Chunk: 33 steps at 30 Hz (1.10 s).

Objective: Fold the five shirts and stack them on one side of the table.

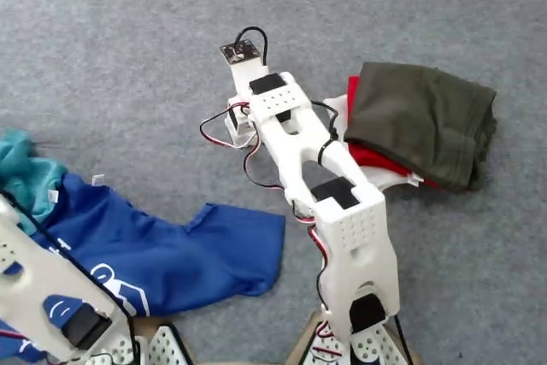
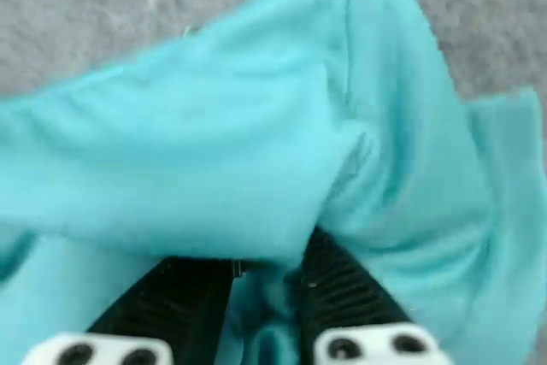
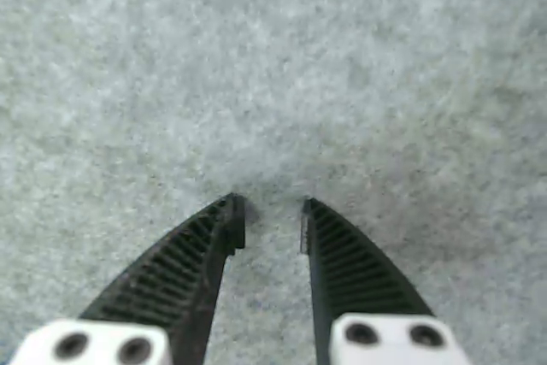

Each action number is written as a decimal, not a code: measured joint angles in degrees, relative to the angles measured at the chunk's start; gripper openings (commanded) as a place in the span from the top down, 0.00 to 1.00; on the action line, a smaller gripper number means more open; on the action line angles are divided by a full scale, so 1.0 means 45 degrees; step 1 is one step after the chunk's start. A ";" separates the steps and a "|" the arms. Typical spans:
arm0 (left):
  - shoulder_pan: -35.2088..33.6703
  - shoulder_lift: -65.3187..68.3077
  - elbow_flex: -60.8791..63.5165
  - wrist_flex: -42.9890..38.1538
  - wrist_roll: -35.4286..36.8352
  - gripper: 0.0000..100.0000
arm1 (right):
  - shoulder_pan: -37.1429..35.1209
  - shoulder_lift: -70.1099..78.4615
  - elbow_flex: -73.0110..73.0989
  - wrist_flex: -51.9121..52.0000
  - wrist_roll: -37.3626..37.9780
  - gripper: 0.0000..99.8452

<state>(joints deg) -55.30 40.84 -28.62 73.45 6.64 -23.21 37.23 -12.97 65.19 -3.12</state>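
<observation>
A teal shirt (image 2: 256,117) lies crumpled at the table's left edge (image 1: 24,168). My left gripper (image 2: 272,267) is shut on a bunch of its cloth, with a fold draped over the fingertips. A blue shirt (image 1: 179,250) lies spread and rumpled at the front left, partly under the left arm (image 1: 51,297). On the right sits a stack of folded shirts: olive green (image 1: 423,121) on top, red (image 1: 369,158) below it, white (image 1: 402,179) at the bottom. My right gripper (image 3: 273,215) is open just above bare carpet, holding nothing.
The right arm (image 1: 325,177) stretches from the front edge across the middle of the grey carpeted table (image 1: 128,57), close beside the stack. Red and black wires (image 1: 224,130) loop off its wrist. Bare carpet runs along the back and far left.
</observation>
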 measured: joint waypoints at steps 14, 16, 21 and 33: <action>-0.1875 0.2559 -1.0764 0.0723 0.0039 0.91 | 0.0000 0.0020 0.0000 0.0000 0.0000 0.87; -0.1856 0.2618 -1.1546 0.1172 0.0156 0.85 | 0.0000 0.0020 0.0000 0.0000 0.0000 0.87; -0.1563 0.2618 -1.3343 0.3458 0.1758 0.76 | 0.0000 0.0020 0.0000 -0.0020 0.0000 0.87; 0.0996 0.1270 -1.2405 0.6056 0.3243 0.76 | 0.0000 0.0020 0.0000 -0.0078 0.0000 0.87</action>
<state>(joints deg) -50.81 46.55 -84.44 100.70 21.23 -23.21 37.32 -12.97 64.84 -3.12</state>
